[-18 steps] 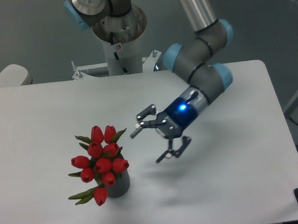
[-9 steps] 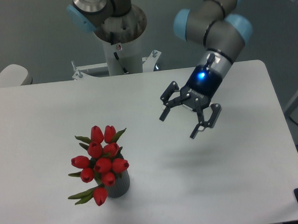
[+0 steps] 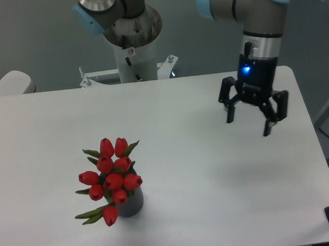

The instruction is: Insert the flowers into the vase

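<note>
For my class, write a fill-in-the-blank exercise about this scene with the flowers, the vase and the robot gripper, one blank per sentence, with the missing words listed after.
1. The flowers have buds coloured ____.
2. The flowers' stems go down into the dark grey ____, which stands on the white table.
3. The gripper holds nothing and its jaws are ____.
4. In the camera view, the gripper is to the ____ of the flowers.

Missing words: red; vase; open; right

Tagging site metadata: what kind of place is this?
Probably a robotics lab or test cell: a bare white table, the arm's pedestal bolted behind it, and only the flowers in the vase as props.
</note>
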